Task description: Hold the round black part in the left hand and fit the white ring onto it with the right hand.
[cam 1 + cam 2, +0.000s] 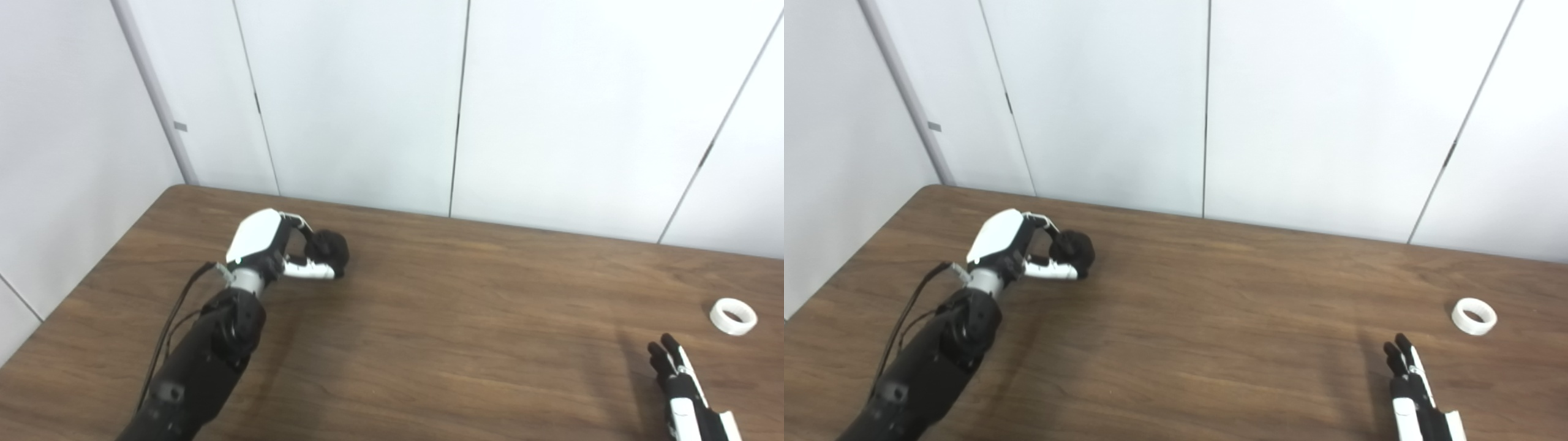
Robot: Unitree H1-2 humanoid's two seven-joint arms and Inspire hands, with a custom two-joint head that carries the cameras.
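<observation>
Right now the white ring lies flat on the surface, hole up, just ahead and slightly right of the right hand, whose fingers are extended, holding nothing. That hand is far nearer it. Left hand sits well apart at far left, fingers wrapped around the round black part, low over the surface. Ring looks small, thin-walled, plain white.

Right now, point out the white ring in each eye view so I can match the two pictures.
Left eye view: the white ring lies flat on the table near the right edge, just beyond the right hand.
Right eye view: the ring sits a little further left, again past that hand's fingertips.
Shared landmark: the dark wall seam slanting down above the ring.
</observation>
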